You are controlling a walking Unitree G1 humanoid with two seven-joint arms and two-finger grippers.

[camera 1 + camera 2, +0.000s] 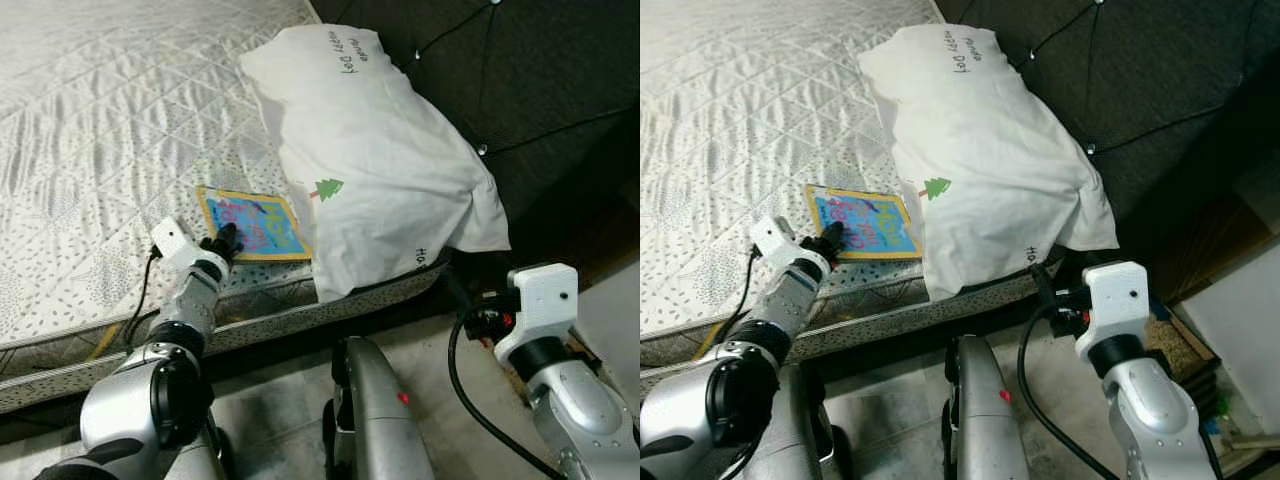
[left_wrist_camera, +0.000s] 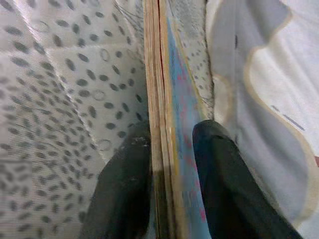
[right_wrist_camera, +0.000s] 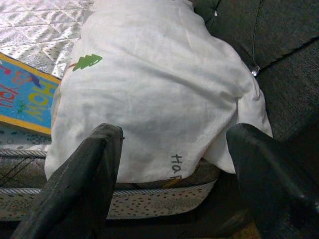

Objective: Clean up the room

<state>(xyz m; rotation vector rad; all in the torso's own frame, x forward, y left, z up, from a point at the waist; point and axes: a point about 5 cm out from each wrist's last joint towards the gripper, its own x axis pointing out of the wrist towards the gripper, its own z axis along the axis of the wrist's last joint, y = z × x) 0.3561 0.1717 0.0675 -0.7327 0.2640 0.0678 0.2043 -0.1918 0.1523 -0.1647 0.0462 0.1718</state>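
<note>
My left end effector (image 1: 226, 240) is clamped on the book's (image 1: 253, 226) near edge, lower centre on the bed (image 1: 90, 120); I should lift level. Right end effector (image 3: 172, 149) hangs apart by the pillow (image 1: 370, 150)

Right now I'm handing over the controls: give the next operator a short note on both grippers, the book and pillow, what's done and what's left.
Left gripper: shut on the book, fingers clamped on its near edge; the book is tilted, its left side held up off the mattress near the bed edge.
Right gripper: open, holding nothing, hanging off the bed corner and aimed at the pillow.
Pillow: on the mattress against the dark headboard, beside the book.
Done: book gripped.
Left: lift the book off and put it away; the pillow probably needs straightening.
</note>
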